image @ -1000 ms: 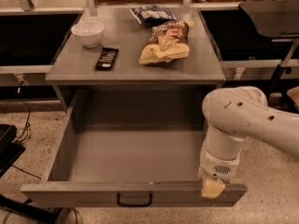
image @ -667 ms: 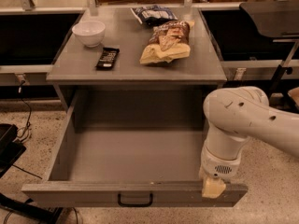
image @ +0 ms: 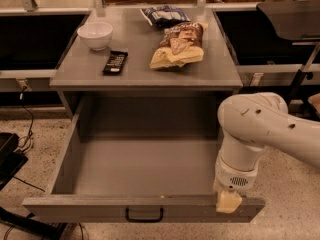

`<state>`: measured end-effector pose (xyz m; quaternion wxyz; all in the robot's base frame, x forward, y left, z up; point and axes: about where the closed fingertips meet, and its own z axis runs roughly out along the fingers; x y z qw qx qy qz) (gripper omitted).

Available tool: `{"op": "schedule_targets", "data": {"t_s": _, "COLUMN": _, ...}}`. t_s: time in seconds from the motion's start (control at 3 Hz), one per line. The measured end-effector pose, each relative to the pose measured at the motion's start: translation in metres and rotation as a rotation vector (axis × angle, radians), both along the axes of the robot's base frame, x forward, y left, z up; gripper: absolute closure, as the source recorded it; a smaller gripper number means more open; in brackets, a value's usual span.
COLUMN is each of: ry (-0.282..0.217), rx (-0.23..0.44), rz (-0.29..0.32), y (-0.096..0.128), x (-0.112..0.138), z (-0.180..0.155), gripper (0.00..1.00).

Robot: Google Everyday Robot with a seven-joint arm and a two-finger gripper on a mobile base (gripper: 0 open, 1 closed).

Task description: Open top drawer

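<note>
The top drawer (image: pixel 142 210) is a deep grey box pulled far out of the grey cabinet, with nothing inside it. Its black centre pull handle (image: pixel 144 216) shows on the front panel at the bottom of the view. My white arm comes in from the right and bends down over the drawer's right front corner. My gripper (image: pixel 228 201) hangs at the end of it, right at the front panel's top edge, well to the right of the handle.
The cabinet top (image: pixel 145 64) holds a white bowl (image: pixel 95 34), a black bar (image: pixel 115 62), a tan chip bag (image: pixel 178 46) and a dark bag (image: pixel 164 15). Black cables (image: pixel 25 134) and a dark object lie on the floor at left.
</note>
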<state>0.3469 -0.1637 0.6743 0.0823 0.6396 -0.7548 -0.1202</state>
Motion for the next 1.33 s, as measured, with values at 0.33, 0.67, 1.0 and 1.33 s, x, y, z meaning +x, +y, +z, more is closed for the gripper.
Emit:
{"op": "schedule_targets", "data": {"t_s": 0.33, "ry": -0.007, "rx": -0.01, "rz": -0.008, "y": -0.002, "x": 0.003, "z": 0.005, "gripper": 0.11}}
{"op": "schedule_targets", "data": {"t_s": 0.67, "ry": -0.081, "rx": -0.043, "rz": -0.061, "y": -0.027, "x": 0.021, "z": 0.051, "gripper": 0.0}}
{"op": "schedule_targets", "data": {"t_s": 1.0, "ry": -0.206, "rx": -0.045, "rz": -0.12, "y": -0.065, "x": 0.046, "z": 0.118, "gripper": 0.0}}
{"op": "schedule_targets", "data": {"t_s": 1.33, "ry": -0.275, "rx": -0.036, "rz": -0.139, "y": -0.089, "x": 0.06, "z": 0.155, "gripper": 0.0}}
